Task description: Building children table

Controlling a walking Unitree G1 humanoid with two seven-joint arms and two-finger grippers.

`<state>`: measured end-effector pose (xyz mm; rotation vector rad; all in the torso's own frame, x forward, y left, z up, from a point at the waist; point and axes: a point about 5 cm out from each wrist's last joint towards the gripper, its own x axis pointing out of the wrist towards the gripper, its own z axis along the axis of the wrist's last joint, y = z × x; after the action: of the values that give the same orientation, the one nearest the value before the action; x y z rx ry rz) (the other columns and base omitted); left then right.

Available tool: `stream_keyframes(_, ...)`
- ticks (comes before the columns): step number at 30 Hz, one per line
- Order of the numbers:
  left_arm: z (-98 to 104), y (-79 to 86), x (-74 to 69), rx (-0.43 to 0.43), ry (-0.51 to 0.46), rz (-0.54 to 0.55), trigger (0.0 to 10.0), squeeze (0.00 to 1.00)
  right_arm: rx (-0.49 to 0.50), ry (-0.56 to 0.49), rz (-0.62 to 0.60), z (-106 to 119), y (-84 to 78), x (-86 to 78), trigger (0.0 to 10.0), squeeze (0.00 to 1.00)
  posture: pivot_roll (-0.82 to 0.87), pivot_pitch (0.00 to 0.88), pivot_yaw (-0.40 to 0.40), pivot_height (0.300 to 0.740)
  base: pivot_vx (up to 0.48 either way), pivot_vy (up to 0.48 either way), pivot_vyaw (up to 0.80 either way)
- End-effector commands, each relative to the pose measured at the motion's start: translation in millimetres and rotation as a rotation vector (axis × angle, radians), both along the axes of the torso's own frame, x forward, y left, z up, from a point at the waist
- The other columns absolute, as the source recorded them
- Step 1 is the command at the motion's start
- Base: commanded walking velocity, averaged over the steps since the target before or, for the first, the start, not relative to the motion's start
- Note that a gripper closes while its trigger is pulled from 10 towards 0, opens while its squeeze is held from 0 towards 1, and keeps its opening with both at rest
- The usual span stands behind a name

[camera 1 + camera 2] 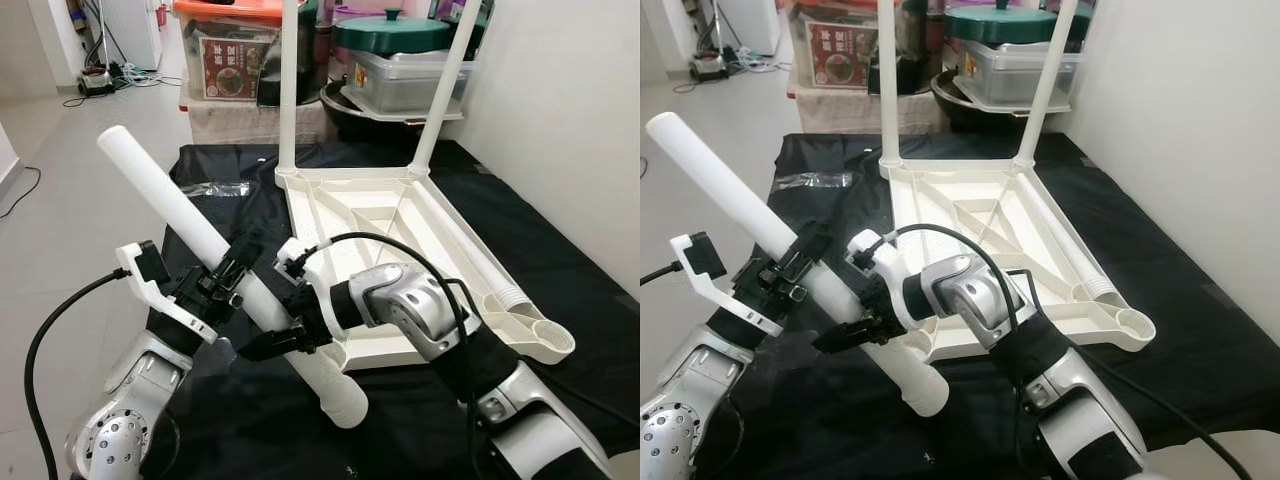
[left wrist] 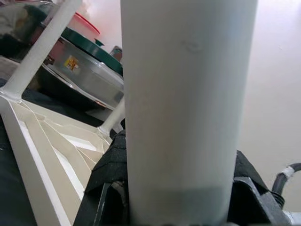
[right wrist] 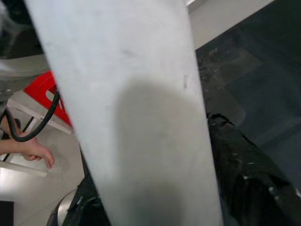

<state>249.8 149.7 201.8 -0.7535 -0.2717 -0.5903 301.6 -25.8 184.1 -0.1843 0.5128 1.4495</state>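
Gripping the white table leg mid-frame, the left gripper and right gripper are both clamped on it, apparently to steer it toward the upturned tabletop at centre right, whose near corners lack upright legs.

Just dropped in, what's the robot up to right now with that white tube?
Both grippers hold one white table leg tilted in the air, the left gripper higher on it, the right gripper nearer its lower end. The upturned white tabletop lies on a black cloth; two legs already stand in its far corners, and another leg lies along its right edge.
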Motion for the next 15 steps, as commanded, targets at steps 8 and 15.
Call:
stream_keyframes(8, -10.4, -16.4, 2.7, 0.092, 0.056, -0.040, 10.0, 0.00, 0.073, 0.042, 0.054, 4.6, -3.6, -13.4, 0.0, 0.00, 0.08, 0.000, -0.082, 0.740, 0.000, 0.000, 0.00)
stream_keyframes(15, -14.9, -10.3, 12.5, 0.059, 0.068, 0.003, 10.0, 1.00, 0.091, 0.057, 0.093, 7.6, -10.8, -21.4, 0.0, 0.00, 0.07, 0.000, -0.078, 0.740, 0.000, 0.000, 0.00)
